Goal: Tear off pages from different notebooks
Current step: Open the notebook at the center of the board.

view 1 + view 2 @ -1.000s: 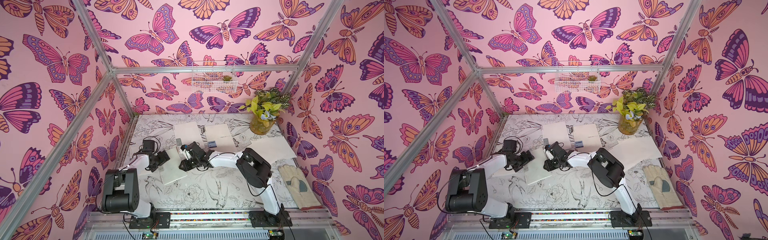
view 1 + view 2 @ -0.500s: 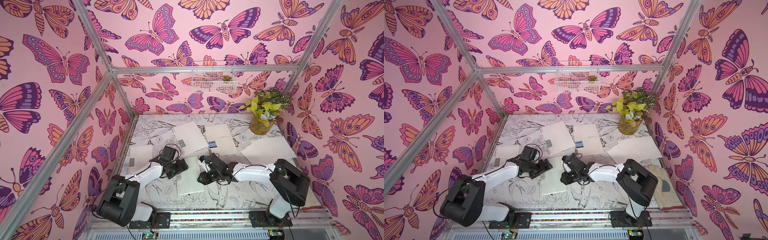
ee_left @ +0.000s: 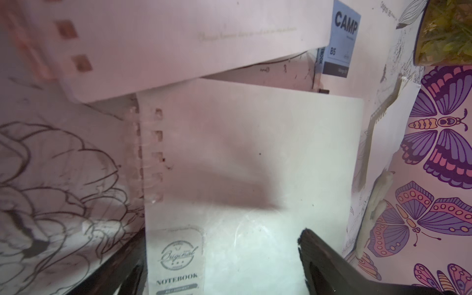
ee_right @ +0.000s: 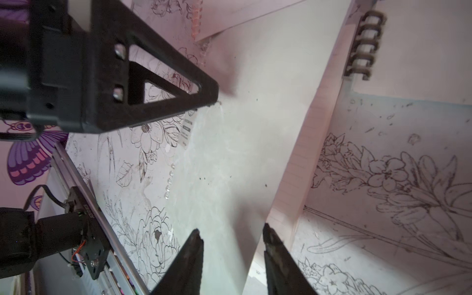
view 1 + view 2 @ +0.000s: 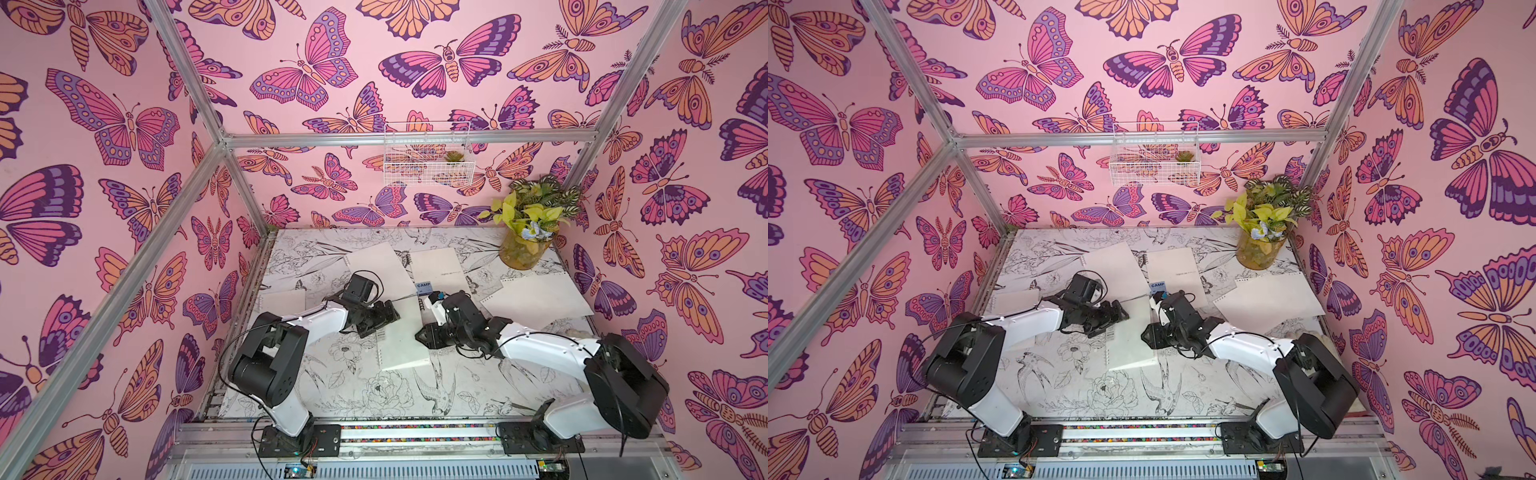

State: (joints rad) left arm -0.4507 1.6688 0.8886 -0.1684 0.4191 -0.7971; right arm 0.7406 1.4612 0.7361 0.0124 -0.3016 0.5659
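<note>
**2 grippers flank the small notebook at mid-table**

Nearest us, the small notebook [image 5: 401, 338] lies flat on the flower-printed table [image 5: 374, 399], between the 2 grippers. The left gripper [image 5: 392, 316] stands wide apart over the notebook's coil side. In the left wrist view its 2 dark fingers [image 3: 321, 263] straddle the end of the cover that bears the grey label [image 3: 176, 258], and they hold nothing. The right gripper [image 5: 420, 336] sits at the opposite edge, parted about halfway. In the right wrist view we see bare cover between its fingertips [image 4: 194, 245], with no sheet pinched.

Just beyond, the CAMP notebook [image 5: 436, 266], with black coils and a blue label, lies partly behind the right gripper. A cream notebook [image 5: 376, 266] lies tilted beside it. A smaller notebook [image 5: 284, 299] lies near the left wall, and a wide holed sheet [image 5: 536, 303] lies to the right.

Farther back, in the right corner, an amber glass vase [image 5: 524, 255] holds yellow-green and striped leaves [image 5: 536, 203] and 1 pale blue flower. On the back wall, a white wire basket [image 5: 428, 178] holds 1 small green succulent [image 5: 454, 156].
</note>
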